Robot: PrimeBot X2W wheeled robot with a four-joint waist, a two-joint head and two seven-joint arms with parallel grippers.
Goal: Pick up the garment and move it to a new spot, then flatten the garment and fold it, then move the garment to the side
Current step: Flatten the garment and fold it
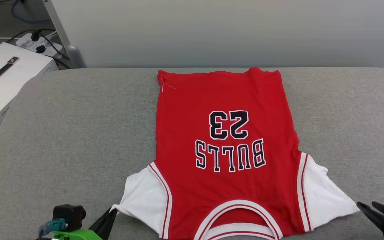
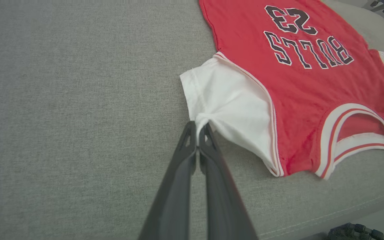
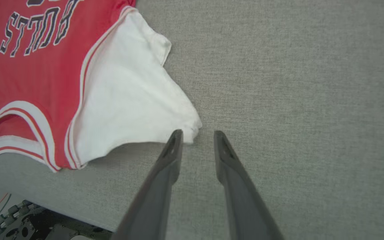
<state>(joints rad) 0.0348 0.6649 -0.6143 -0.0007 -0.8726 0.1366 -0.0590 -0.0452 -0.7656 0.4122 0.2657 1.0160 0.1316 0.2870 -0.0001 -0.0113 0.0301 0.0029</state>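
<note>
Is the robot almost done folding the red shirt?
Not yet. The shirt already lies spread flat on the grey cushion, number side up. Right now the left claw pinches one white sleeve; the right claw is open beside the other sleeve. Folding and moving aside are left.

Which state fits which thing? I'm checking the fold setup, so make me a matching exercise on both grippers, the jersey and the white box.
1. left gripper
2. right gripper
3. garment
4. white box

A. open, by a sleeve corner
B. off the grey surface, leftward
C. shut on a white sleeve
D. spread flat, numerals up

Pairs: 1-C, 2-A, 3-D, 4-B
</note>
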